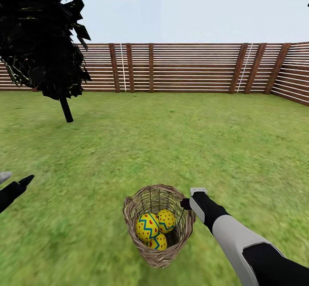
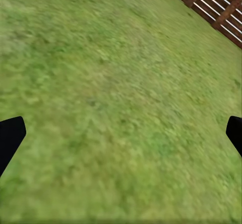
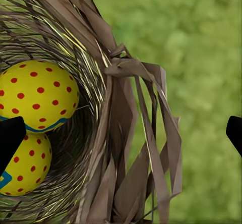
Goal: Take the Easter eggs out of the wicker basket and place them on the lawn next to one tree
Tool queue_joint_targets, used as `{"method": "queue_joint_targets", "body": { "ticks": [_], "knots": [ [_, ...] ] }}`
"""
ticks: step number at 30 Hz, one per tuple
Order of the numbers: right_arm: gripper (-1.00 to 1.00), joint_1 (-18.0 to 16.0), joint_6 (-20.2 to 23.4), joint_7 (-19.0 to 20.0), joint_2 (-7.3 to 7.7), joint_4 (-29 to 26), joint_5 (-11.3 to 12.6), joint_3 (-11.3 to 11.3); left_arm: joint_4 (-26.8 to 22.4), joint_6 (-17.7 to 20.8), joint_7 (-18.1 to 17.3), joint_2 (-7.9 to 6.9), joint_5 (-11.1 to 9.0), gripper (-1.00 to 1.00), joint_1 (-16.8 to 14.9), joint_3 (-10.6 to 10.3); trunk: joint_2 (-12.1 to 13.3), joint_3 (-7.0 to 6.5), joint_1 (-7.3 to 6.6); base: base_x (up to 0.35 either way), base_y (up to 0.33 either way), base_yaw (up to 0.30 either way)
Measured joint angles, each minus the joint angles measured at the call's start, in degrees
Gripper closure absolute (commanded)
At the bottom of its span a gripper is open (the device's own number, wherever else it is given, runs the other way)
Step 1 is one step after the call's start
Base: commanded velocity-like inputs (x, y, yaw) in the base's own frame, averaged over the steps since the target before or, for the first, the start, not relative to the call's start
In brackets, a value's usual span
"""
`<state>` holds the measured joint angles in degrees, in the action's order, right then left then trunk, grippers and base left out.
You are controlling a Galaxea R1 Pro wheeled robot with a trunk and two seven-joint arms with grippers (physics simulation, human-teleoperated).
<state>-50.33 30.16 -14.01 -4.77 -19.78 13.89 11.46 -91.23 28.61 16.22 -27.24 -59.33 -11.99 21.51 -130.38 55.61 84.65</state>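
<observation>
All three Easter eggs [image 1: 154, 229] are seen inside the wicker basket [image 1: 157, 228] on the lawn [image 1: 171, 148] at 6 o'clock; none has been moved. The right claw [image 1: 187, 203] is spread open over the rim, the left claw [image 2: 121, 133] open above grass.

We see the right arm [image 1: 240, 238] as a smooth, rounded limb in sections: a glossy black upper segment near the frame's corner, a pale grey-white forearm shell, then a black wrist tapering to a small light-grey block at the tip, with a dark nub beside it. The left arm [image 1: 13, 190] shows a black, pointed end with a pale grey piece above it. In both wrist views we find matte black fingertips [image 2: 10, 138] [image 3: 10, 141] at the edges (plain, unmarked, with angled corners).
</observation>
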Motion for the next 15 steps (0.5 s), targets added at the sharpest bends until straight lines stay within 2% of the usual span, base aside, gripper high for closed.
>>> {"method": "queue_joint_targets", "body": {
  "ticks": [6,10,15],
  "knots": [
    [-1.00,0.0,0.0,0.0,-0.01,0.0,0.0,0.0,0.0,0.0,0.0,0.00,0.0,-1.00,0.0,0.0,0.0,0.00,0.00,0.000,0.000,0.000],
    [-1.00,0.0,0.1,0.1,-0.01,0.0,0.0,0.0,0.0,0.0,0.0,0.00,0.0,-1.00,0.0,0.0,-1.6,0.71,0.87,0.000,0.000,0.000],
    [-1.00,0.0,0.1,0.1,0.02,0.0,0.0,0.0,0.0,0.0,0.1,0.00,0.0,-1.00,0.0,0.0,-1.6,0.72,0.88,0.000,0.000,0.000]
  ]
}}
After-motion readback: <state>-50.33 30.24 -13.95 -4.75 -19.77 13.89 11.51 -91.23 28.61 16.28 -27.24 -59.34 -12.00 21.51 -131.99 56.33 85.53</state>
